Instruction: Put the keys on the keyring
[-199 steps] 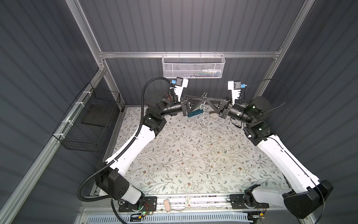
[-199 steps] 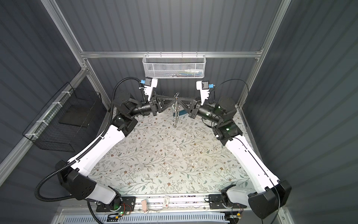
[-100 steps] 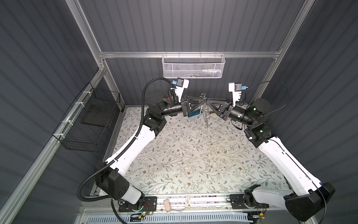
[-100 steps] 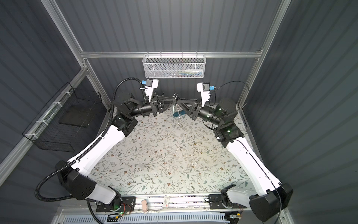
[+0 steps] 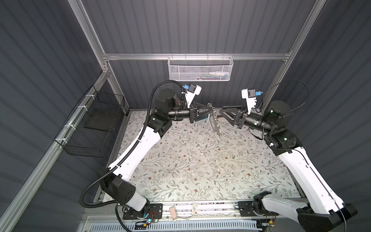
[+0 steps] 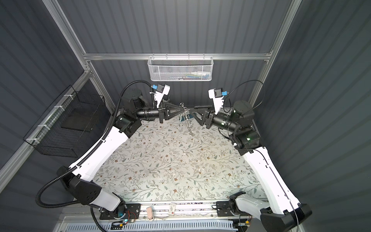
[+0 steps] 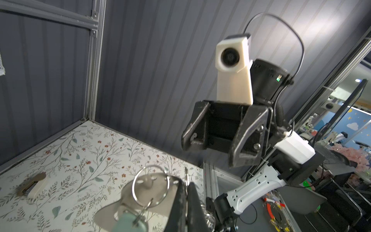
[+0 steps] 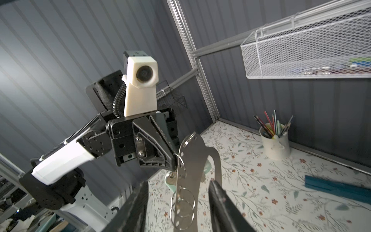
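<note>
We see a robotics lab's test booth: an aluminium frame (image 5: 140,56) holds dark ribbed panels (image 5: 180,24) around a floral tabletop (image 5: 200,166), and the left arm (image 5: 138,148) and right arm (image 5: 307,172) stand bolted to a rail (image 5: 220,206) at its front edge. A white mesh basket (image 5: 199,70) and a black wire basket (image 5: 94,128) hang from the frame. Past the open side, we glimpse a cluttered workbench (image 7: 259,219) with red-handled tools (image 7: 270,209).
</note>
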Motion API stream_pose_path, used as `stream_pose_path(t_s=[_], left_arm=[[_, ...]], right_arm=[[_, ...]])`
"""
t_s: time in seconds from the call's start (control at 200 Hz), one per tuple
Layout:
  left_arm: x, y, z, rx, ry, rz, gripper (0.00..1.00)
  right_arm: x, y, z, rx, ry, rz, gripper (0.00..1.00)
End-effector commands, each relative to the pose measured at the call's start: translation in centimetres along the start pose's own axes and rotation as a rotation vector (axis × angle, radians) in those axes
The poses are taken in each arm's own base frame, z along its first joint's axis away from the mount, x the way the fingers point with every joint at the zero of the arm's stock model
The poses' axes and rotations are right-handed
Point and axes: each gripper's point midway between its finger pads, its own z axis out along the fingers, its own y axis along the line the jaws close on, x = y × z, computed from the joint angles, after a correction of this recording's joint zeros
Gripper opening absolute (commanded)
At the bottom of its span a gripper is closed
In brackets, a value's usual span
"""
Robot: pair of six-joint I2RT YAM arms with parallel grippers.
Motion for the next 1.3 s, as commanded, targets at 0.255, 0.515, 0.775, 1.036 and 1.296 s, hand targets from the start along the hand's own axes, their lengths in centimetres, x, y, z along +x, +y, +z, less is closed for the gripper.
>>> stream_pose_path(t_s=[0.255,0.515,0.775,1.036,1.296], left_arm=[[4.1,-0.3,-0.9,-0.019,0.208,0.050,0.00],[4.7,-0.8,-1.2,-0.014,0.231,0.055,0.00],[5.0,-1.5,-1.4,-0.003,0.241,0.050,0.00],[5.1,-2.0,-1.4,0.005,0.241,0.051,0.00],[5.1,-2.2,-1.3,0.017,0.241,0.049,0.00]], right_arm=[[2.5,1.0,-0.1,-0.045,0.282,-0.051,0.42],[4.3,1.1,1.2,-0.077,0.384,-0.079,0.41],[5.7,0.9,2.5,-0.097,0.449,-0.082,0.33],[7.4,0.8,2.8,-0.133,0.500,-0.031,0.29],[7.9,0.6,2.9,-0.134,0.513,-0.017,0.25]])
